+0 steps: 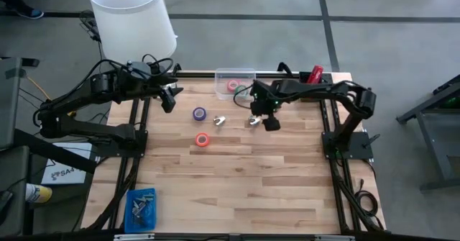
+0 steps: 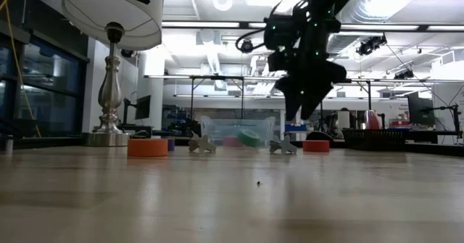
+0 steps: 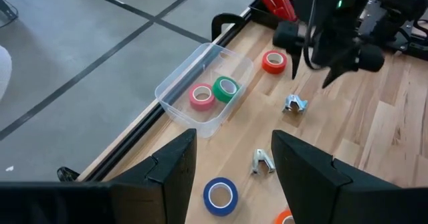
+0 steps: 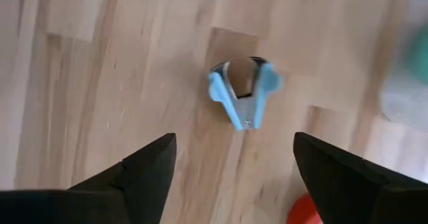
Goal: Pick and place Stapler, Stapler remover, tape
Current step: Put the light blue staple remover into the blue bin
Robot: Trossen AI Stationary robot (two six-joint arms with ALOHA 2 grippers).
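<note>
My right gripper (image 4: 234, 140) is open and hangs above a blue-handled staple remover (image 4: 242, 97), which lies on the table (image 1: 254, 120); the fingers are clear of it. A second staple remover (image 1: 219, 120) lies beside the purple tape roll (image 1: 200, 114). An orange-red roll (image 1: 203, 139) sits nearer the table's front. Another red roll (image 3: 273, 61) lies by the right arm. Pink (image 3: 201, 95) and green (image 3: 226, 88) rolls lie inside a clear container (image 1: 244, 73). The red stapler (image 1: 315, 74) rests at the far right edge. My left gripper (image 3: 227, 164) is open, waiting at the far left.
A white-shaded lamp (image 1: 133, 14) stands past the table's far left corner. A blue box (image 1: 140, 206) of small parts sits at the near left corner. Bare wood fills the table's near half.
</note>
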